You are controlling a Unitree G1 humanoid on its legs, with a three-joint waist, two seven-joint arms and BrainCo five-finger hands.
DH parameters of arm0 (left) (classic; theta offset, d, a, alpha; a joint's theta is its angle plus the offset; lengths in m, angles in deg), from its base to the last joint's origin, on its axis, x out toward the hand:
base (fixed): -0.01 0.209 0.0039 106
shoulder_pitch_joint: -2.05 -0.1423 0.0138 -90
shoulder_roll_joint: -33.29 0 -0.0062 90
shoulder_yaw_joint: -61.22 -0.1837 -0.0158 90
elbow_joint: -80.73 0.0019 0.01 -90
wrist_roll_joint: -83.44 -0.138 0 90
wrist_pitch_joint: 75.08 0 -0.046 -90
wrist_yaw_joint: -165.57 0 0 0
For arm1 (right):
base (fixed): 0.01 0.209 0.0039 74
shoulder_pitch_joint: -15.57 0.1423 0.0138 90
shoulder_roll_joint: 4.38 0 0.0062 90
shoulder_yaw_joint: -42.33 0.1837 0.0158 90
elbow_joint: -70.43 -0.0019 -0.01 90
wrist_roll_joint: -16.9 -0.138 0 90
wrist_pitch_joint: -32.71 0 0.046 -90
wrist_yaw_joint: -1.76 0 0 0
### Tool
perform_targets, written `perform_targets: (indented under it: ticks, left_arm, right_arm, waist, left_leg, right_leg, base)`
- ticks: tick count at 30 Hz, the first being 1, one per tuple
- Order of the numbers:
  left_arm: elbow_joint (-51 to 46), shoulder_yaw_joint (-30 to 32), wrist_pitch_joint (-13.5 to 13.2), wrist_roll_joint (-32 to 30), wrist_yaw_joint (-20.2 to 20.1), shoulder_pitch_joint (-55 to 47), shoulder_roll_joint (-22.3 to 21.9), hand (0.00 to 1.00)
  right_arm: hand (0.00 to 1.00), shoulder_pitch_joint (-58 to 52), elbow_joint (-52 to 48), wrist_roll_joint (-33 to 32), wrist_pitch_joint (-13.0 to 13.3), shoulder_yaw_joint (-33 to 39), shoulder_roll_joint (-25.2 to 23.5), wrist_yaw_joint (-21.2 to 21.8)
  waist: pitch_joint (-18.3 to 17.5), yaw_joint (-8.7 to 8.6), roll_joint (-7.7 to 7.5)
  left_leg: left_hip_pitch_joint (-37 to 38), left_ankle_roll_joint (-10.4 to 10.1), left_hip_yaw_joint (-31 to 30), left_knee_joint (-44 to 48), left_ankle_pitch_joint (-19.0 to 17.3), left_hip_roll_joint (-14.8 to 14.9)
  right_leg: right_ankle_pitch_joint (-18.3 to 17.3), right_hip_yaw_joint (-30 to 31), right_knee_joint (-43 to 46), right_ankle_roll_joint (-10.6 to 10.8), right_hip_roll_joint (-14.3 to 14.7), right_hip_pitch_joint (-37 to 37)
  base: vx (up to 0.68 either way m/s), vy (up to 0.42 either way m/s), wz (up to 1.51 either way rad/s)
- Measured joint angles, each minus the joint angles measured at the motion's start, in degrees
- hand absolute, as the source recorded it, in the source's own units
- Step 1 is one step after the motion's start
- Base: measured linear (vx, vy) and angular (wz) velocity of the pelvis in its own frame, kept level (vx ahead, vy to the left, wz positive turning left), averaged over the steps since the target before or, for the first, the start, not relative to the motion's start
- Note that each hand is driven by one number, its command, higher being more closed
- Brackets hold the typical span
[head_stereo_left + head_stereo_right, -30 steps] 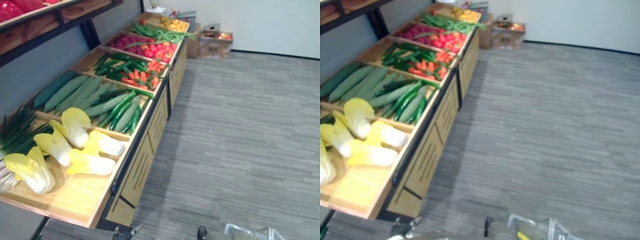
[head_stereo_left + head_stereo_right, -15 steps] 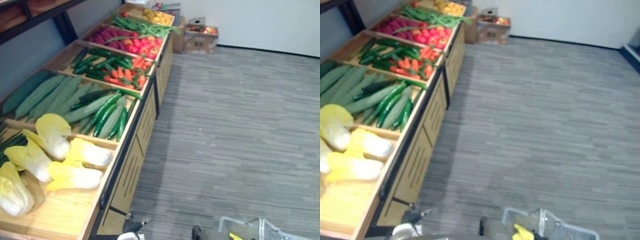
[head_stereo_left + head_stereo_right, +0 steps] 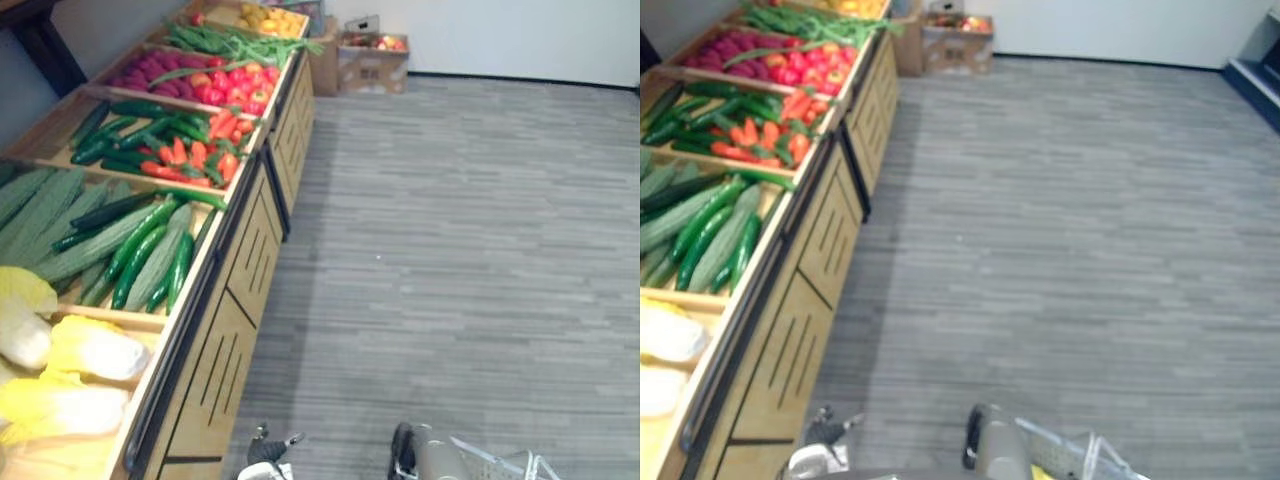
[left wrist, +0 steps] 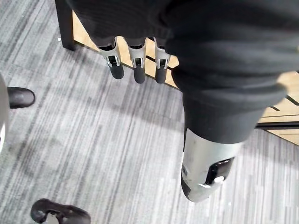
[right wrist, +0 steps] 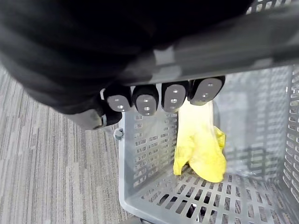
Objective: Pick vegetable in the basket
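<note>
Cabbage [image 5: 201, 151] is lying inside the basket [image 5: 149, 154]; the right hand [image 5: 145, 100] is gripping its handle [image 5: 261, 39] and should be holding it level, while the left hand [image 4: 135, 65] is hanging relaxed, empty.

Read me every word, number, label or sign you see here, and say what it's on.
None can be read.
The brown cardboard box beyond the wooden produce stand is too small to show print; the grey plastic basket holding a yellow leafy vegetable shows no label.
</note>
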Motion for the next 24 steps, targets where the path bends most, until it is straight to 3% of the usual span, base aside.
perform_targets:
  ticks: [3,6,7,8,10,13,15,16,17,18,20,22,24]
  left_arm:
    - [-0.8,0.8,0.0,-0.1,0.0,-0.7,-0.7,0.0]
    - [-2.3,2.1,0.0,1.3,-0.1,-1.5,-0.9,0.0]
    - [-2.5,2.7,0.0,2.7,-0.1,-1.6,-0.6,0.0]
    - [-2.5,2.7,0.0,3.7,-0.1,-1.7,-0.6,0.0]
    - [-3.4,3.1,0.0,6.0,-0.1,-2.0,-0.5,0.0]
    - [-3.9,3.3,-0.1,9.0,0.3,-2.1,0.0,0.0]
    - [-4.3,3.3,-0.1,9.7,1.0,-2.0,-0.3,0.0]
    - [-4.4,3.3,-0.1,9.7,1.0,-2.1,-0.4,0.0]
    - [-4.2,3.7,0.0,9.6,1.1,-2.5,-0.6,0.0]
    - [-4.2,3.7,-0.1,9.6,1.1,-3.3,-0.7,0.0]
    - [-4.4,5.3,-0.4,10.2,1.0,-3.8,-1.2,0.0]
    - [-4.5,6.0,-0.3,9.8,0.3,-3.7,0.9,0.0]
    - [-4.1,3.1,2.2,8.9,-4.7,-2.6,2.6,0.0]
  right_arm:
    - [1.0,-0.1,0.2,0.4,0.0,0.0,0.1,0.0]
    - [1.0,-0.4,0.3,0.4,-0.3,0.0,0.3,0.1]
    - [1.0,-0.4,0.3,0.4,-0.7,0.0,0.6,0.1]
    - [1.0,-0.4,0.4,0.4,-0.9,-0.2,1.1,0.0]
    - [1.0,-0.3,0.5,0.4,-1.1,-0.5,2.2,0.0]
    - [1.0,-0.4,1.0,0.4,-1.1,-0.4,3.2,-0.3]
    - [1.0,-0.3,0.9,0.4,-1.2,0.0,4.6,-0.3]
    - [1.0,-0.3,0.8,0.4,-1.2,0.0,4.9,-0.4]
    - [1.0,-0.3,0.2,0.5,-1.2,-0.2,5.3,-0.4]
    - [1.0,0.0,0.0,0.5,-1.1,-0.9,5.6,-0.4]
    - [1.0,0.9,0.4,0.6,-1.2,-3.0,5.4,-0.6]
    - [1.0,1.5,-0.2,0.7,-1.0,-5.5,3.8,-0.4]
    - [1.0,2.1,-0.2,2.1,-0.9,-5.7,2.3,-0.3]
  waist:
    - [-1.2,-0.56,0.94]
    - [-2.0,-1.08,1.43]
    - [-1.9,-0.95,1.01]
    - [-1.9,-0.83,1.23]
    - [-1.7,-0.62,1.13]
    - [-1.7,-0.61,0.21]
    - [-1.7,0.28,0.29]
    - [-1.7,0.84,0.28]
    - [-1.8,1.94,0.31]
    - [-1.9,2.06,0.5]
    - [-2.3,2.24,0.53]
    - [-4.3,2.84,-3.56]
    - [-4.8,3.59,-4.22]
  left_leg:
    - [-3.7,0.6,-3.6,6.5,1.8,1.8]
    - [-14.1,-0.8,-11.2,26.0,8.4,3.6]
    - [-17.6,-1.1,-12.6,33.2,13.5,3.9]
    - [-19.9,-1.2,-12.4,38.3,14.5,4.7]
    - [-24.3,-0.2,-6.9,45.6,9.3,6.0]
    - [-27.3,2.3,0.8,39.8,6.3,6.8]
    - [-28.0,2.4,5.6,23.9,6.2,4.9]
    - [-28.0,2.5,5.2,19.0,6.7,3.5]
    - [-28.1,3.1,0.7,9.4,8.4,-0.1]
    - [-28.6,3.2,-2.8,5.7,9.2,-1.5]
    - [-29.8,3.4,-4.1,5.7,10.0,-2.3]
    - [-31.7,4.8,-1.2,10.0,4.8,-4.7]
    - [-32.1,5.4,-1.0,13.0,1.3,-5.3]
  right_leg:
    - [-1.4,-2.3,-2.0,-0.3,0.4,2.7]
    - [-1.5,-4.8,-6.7,-0.6,1.1,8.0]
    - [-1.5,-5.2,-8.2,-1.2,1.2,10.2]
    - [-1.7,-5.2,-9.3,-1.6,1.2,11.8]
    - [-1.6,-5.8,-13.2,-1.5,0.6,17.3]
    - [-0.1,-8.3,-17.5,0.8,-1.4,22.4]
    - [0.6,-10.2,-20.2,2.3,-3.1,25.9]
    - [0.5,-10.3,-20.4,2.8,-3.8,26.4]
    - [0.0,-10.3,-20.6,4.9,-5.0,27.4]
    - [-0.7,-10.2,-20.6,6.0,-5.4,28.0]
    - [-2.0,-9.5,-20.0,9.1,-6.3,29.0]
    - [0.2,-6.0,-23.2,8.3,-8.5,29.1]
    - [4.2,-2.8,-22.6,8.0,-9.2,28.7]
  base:
    - [0.2,-0.202,0.42]
    - [0.19,-0.139,0.34]
    - [0.23,-0.07,0.06]
    - [0.28,-0.054,0.04]
    - [0.27,0.003,0.08]
    - [0.24,0.098,0.37]
    - [0.26,0.24,0.4]
    - [0.28,0.317,0.15]
    - [0.28,0.363,0.02]
    - [0.28,0.38,0.0]
    - [0.32,0.388,0.02]
    - [0.4,0.329,-0.19]
    - [0.38,0.333,-0.21]
